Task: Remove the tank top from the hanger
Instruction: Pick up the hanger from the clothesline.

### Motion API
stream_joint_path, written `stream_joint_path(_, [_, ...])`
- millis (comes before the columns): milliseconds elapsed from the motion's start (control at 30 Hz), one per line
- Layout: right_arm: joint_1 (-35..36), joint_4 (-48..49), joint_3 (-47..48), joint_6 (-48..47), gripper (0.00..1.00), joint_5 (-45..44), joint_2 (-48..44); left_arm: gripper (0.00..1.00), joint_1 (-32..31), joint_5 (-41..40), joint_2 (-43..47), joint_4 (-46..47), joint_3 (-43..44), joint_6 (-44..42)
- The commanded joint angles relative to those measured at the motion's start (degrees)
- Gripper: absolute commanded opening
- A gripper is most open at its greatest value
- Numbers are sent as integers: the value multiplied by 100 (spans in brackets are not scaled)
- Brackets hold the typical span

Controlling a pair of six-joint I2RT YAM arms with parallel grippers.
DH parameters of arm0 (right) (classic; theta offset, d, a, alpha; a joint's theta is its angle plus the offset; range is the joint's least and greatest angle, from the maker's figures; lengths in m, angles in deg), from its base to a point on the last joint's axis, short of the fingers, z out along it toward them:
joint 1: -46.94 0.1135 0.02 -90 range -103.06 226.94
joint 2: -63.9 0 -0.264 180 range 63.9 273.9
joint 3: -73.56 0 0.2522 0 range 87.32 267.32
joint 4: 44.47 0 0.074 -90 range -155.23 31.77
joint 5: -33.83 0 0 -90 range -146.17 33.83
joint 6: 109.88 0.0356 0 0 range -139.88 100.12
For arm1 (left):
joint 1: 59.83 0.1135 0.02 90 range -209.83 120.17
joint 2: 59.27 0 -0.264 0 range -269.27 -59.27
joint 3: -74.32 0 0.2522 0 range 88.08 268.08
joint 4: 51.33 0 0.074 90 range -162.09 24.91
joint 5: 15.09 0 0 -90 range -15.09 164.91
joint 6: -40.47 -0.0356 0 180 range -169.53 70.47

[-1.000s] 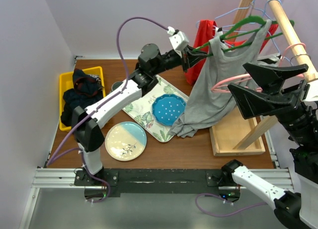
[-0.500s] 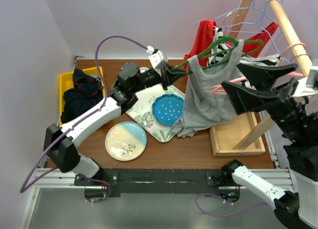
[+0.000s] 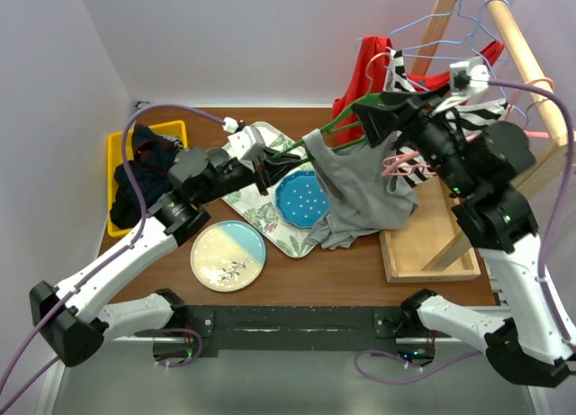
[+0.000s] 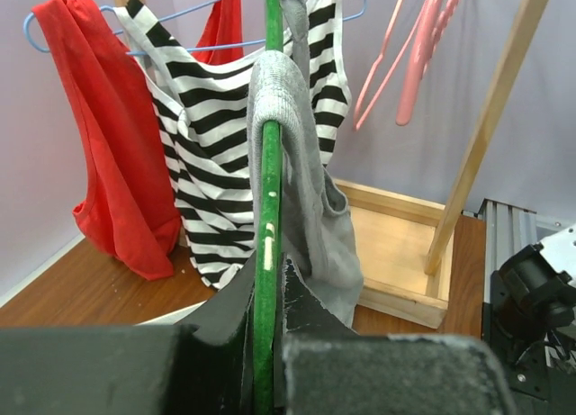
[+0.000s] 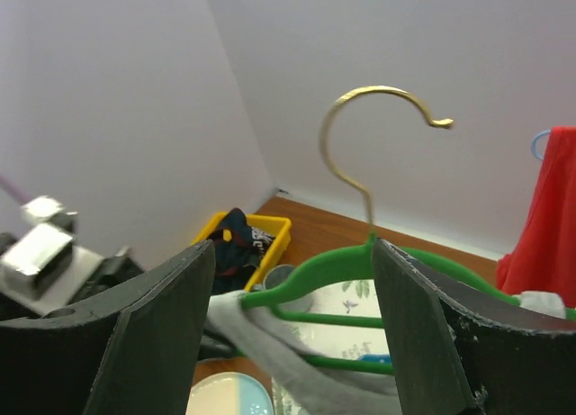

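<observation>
Here, the left gripper (image 4: 266, 298) is clamped tight on one arm of the green plastic hanger (image 4: 264, 217), which is held tilted above the brown wooden surface (image 3: 342, 271). The grey knit tank top (image 3: 360, 190) hangs draped over that hanger. The right gripper (image 5: 292, 253) stands wide apart, straddling the hanger below its gold wire hook (image 5: 378, 118) and gripping nothing.

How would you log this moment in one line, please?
left end effector: shut on hanger | right end effector: open, straddling hanger | tank top: on hanger
</observation>
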Motion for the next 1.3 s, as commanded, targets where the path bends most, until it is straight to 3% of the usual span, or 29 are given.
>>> stream_joint_path(0, [28,532,132,-249,71,-237,141,0,31,101,409,32,-150,28])
stream_joint_path(300, [28,647,247,-548,34,-44,511,0,31,287,840,-363,-220,169])
stream_joint_path(633, [28,708,-96,-486,25,133,476,0,31,472,1104,-276,-220,609])
stream_joint_path(733, [28,656,-149,-565,0,115,450,0,31,428,1139,-337,-229,609])
stream_joint_path(867, [28,664,-228,-618,0,124,388,0,31,357,1183,-416,-212,635])
stream_joint_path(900, [28,699,-245,-601,0,115,345,9,31,331,1218,-460,-203,618])
stream_joint_path(933, [20,752,-263,-575,0,98,318,35,31,296,1253,-573,-203,583])
stream_joint_path(967, [28,900,-307,-540,0,97,292,47,22,322,1297,-627,-229,530])
stream_joint_path(1033, [28,1024,-298,-434,0,220,282,62,22,462,1429,-592,-334,389])
stream_joint_path(1200, [28,1271,-211,-268,0,-51,458,65,31,-142,1368,-679,-89,643])
stream_joint_path(1267, [28,1314,-210,-153,0,-332,493,63,31,-1133,1385,-907,-18,924])
